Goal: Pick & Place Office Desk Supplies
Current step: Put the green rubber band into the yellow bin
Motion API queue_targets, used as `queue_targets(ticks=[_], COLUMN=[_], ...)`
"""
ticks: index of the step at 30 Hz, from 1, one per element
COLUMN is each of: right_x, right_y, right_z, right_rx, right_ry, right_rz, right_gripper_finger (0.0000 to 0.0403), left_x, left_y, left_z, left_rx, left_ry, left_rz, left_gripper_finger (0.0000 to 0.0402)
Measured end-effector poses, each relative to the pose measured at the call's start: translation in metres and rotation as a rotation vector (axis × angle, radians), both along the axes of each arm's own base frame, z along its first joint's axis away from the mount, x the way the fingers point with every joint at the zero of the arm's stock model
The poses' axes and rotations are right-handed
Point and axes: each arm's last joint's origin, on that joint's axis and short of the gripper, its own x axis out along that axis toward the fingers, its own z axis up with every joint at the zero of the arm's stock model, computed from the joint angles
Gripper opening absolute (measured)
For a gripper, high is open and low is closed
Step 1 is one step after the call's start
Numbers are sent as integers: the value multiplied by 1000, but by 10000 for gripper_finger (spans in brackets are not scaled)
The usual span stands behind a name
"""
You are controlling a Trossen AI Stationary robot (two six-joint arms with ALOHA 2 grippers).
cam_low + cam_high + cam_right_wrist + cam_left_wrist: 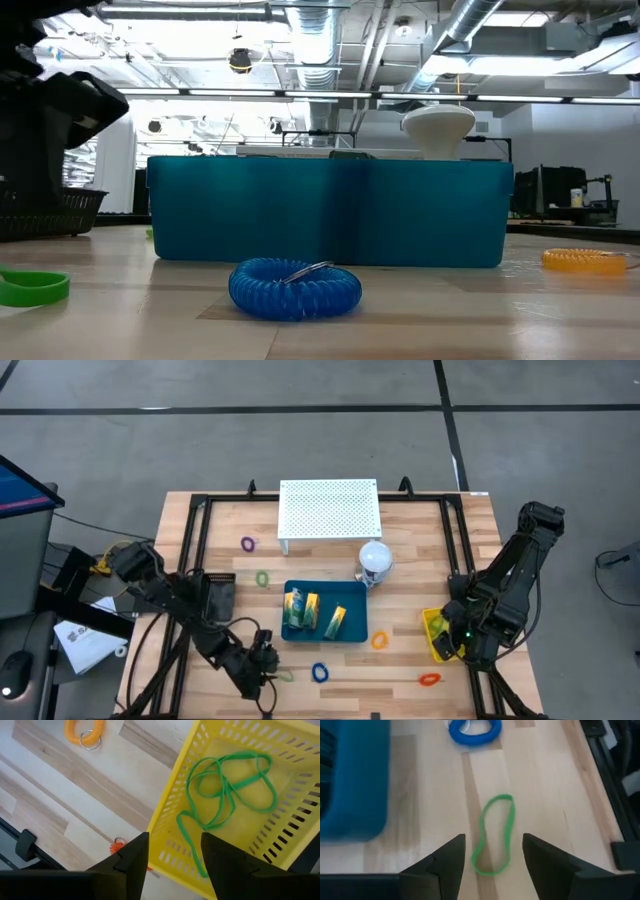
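My left gripper [493, 841] [266, 660] hovers open near the table's near edge, its fingers on either side of a thin green loop [493, 836] that lies flat on the wood and is untouched. A blue coiled loop [474, 729] [295, 288] lies just beyond it. My right gripper [175, 839] [452, 640] is open above a yellow basket [280, 750] [435, 632] holding tangled green loops [227, 787]. Orange coils [380, 641] [430, 680] lie on the table. A purple loop [248, 544] and another green loop [262, 578] lie farther back.
A blue tray [296, 589] [330, 210] with green and yellow packets [300, 608] stands mid-table. Behind it are a white ball-shaped object [375, 557] and a white perforated board [330, 508]. A black basket [216, 598] sits by the left arm. Black frame rails [455, 540] border the table.
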Motion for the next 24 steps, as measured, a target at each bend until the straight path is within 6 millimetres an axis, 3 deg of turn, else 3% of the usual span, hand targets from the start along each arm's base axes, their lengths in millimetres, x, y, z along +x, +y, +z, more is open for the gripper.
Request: queue_targets(ticks=[16,20,24], right_x=[1,2,2], right_y=[3,4,4], right_z=[1,1,1], right_rx=[32,43,43], right_ry=[-17,-22,-23], right_rz=[-2,-2,0], right_gripper_finger=[177,177,177], left_x=[7,7,7], left_y=[-5,-5,-5], left_z=[-34,-35,-36], left_rx=[52,30,-4], left_ry=[14,19,35], left_rz=[47,85,108], left_gripper_finger=[178,144,77])
